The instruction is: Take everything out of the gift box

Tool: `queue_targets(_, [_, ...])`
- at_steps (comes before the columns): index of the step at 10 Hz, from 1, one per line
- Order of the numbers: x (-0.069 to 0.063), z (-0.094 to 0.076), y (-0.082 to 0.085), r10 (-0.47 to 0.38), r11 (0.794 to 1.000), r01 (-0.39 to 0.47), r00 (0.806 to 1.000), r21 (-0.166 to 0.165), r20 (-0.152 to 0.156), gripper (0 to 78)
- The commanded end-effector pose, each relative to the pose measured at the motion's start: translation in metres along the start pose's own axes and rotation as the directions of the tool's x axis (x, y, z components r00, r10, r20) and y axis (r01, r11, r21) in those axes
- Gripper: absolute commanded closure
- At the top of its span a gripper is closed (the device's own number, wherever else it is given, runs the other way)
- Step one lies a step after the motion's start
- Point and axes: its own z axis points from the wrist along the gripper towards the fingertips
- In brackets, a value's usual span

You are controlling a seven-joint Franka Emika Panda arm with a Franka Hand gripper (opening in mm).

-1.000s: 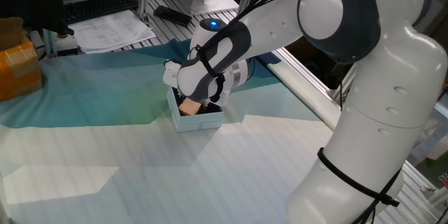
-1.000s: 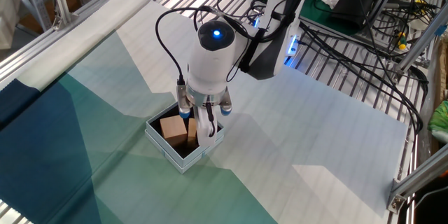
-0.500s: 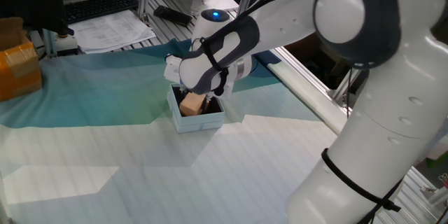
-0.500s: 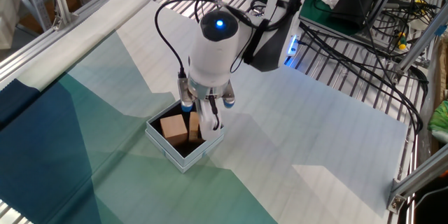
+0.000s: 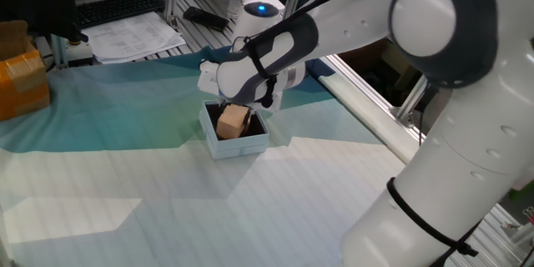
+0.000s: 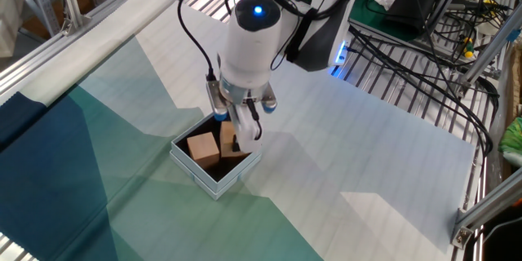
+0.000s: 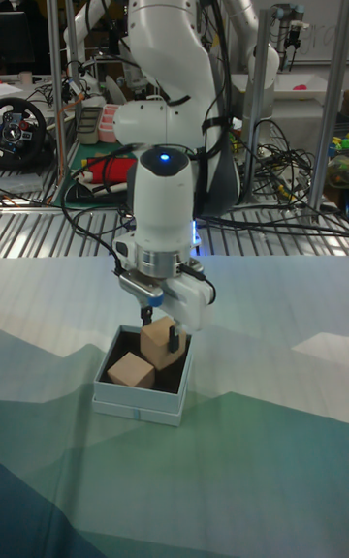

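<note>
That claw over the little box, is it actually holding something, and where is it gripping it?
Yes. The gripper holds one wooden cube by two opposite side faces, lifted partway above the gift box. The second cube lies inside.

The gift box (image 6: 214,181) has pale blue-white walls and a dark brown inside, holding light tan wooden cubes (image 7: 131,372). The table cloth (image 6: 122,106) is patterned in teal, green and white patches. The arm (image 5: 434,92) is white with dark grey joints.

Gift box (image 7: 136,404): small, square, open-topped, pale blue-white walls, dark interior, resting upright on the bench. First wooden cube (image 7: 131,372): light tan, lying tilted inside the box. Second wooden cube (image 7: 159,339): identical, raised partly above the rim, clamped by the pincer (image 7: 160,334).
</note>
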Motion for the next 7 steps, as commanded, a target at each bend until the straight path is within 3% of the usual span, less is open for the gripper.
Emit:
queue_targets(1, [0.0,-0.014,-0.004,-0.111,0.994,0.111,0.994,-0.002,0.002,76.4])
queue_targets(7, [-0.002,-0.032,-0.002,-0.211,0.977,0.211,0.977,-0.008,-0.003,76.4])
